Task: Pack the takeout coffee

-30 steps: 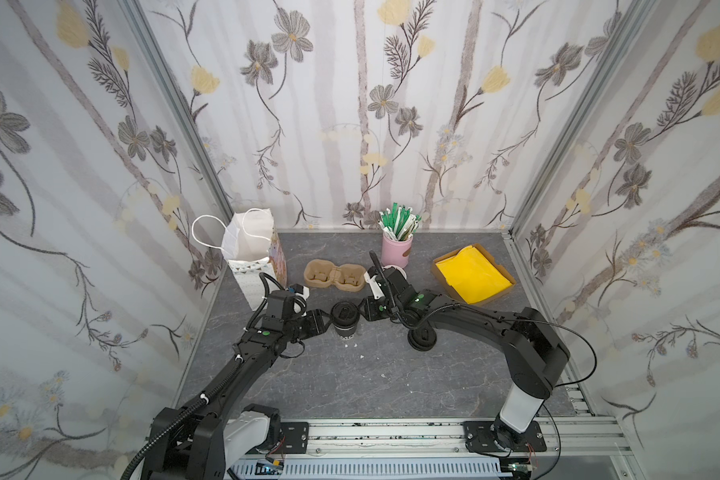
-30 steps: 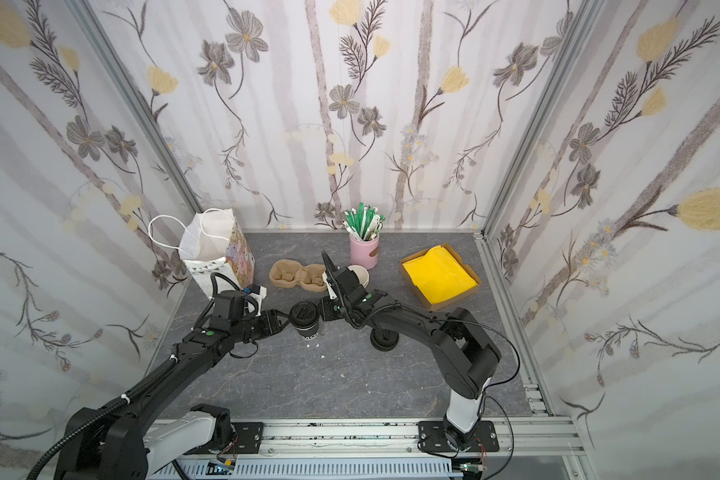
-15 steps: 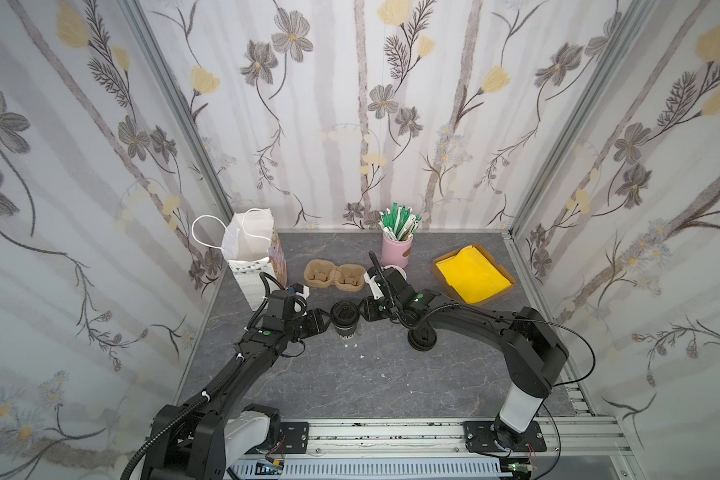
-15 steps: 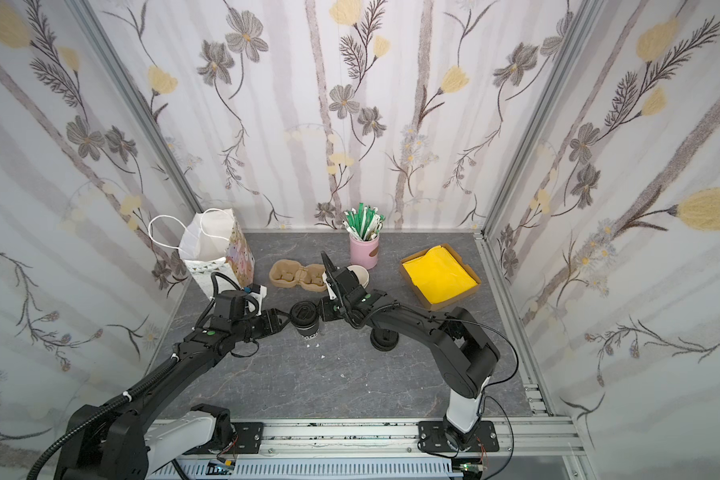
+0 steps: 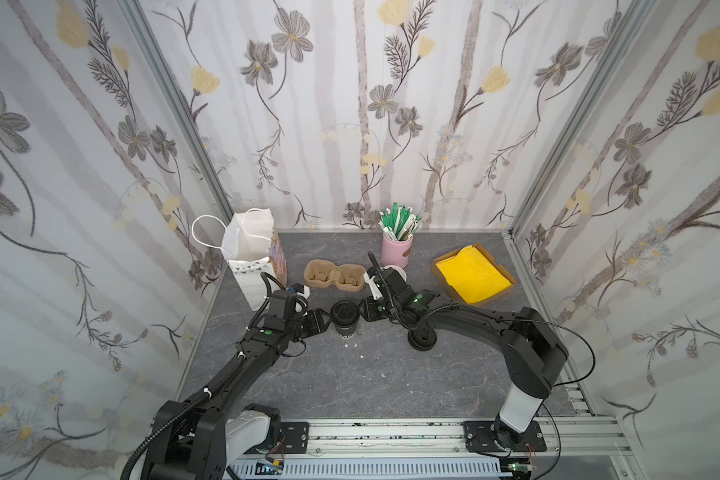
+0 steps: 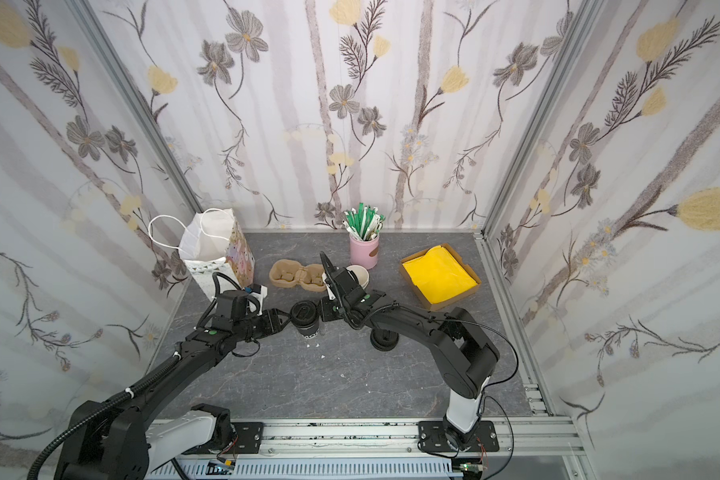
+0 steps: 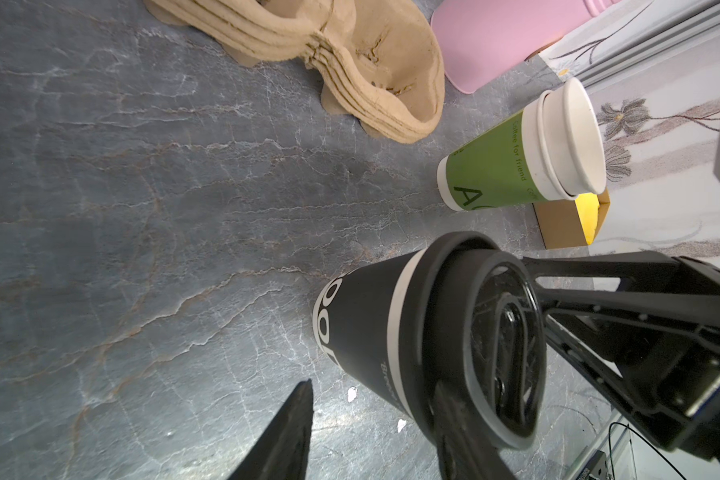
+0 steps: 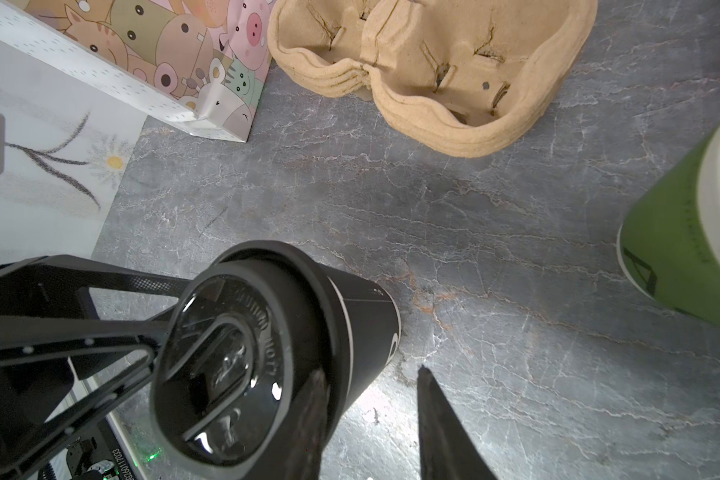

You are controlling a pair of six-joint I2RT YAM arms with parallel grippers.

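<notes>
At desk point(image 5: 350, 386) centre, bracketing the takeout coffee point(image 5: 344, 321) from opposite sides with left tool point(image 5: 327, 321) and right tool point(image 5: 362, 314), both half-wide, gripping nothing; probably seating its lid point(image 5: 343, 310).

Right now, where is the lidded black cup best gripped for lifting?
Take the takeout coffee by its paper wall just below the lid, coming in level from the side, not from above. It stands upright and widens upward, so jaws would likely wedge under the rim.
</notes>
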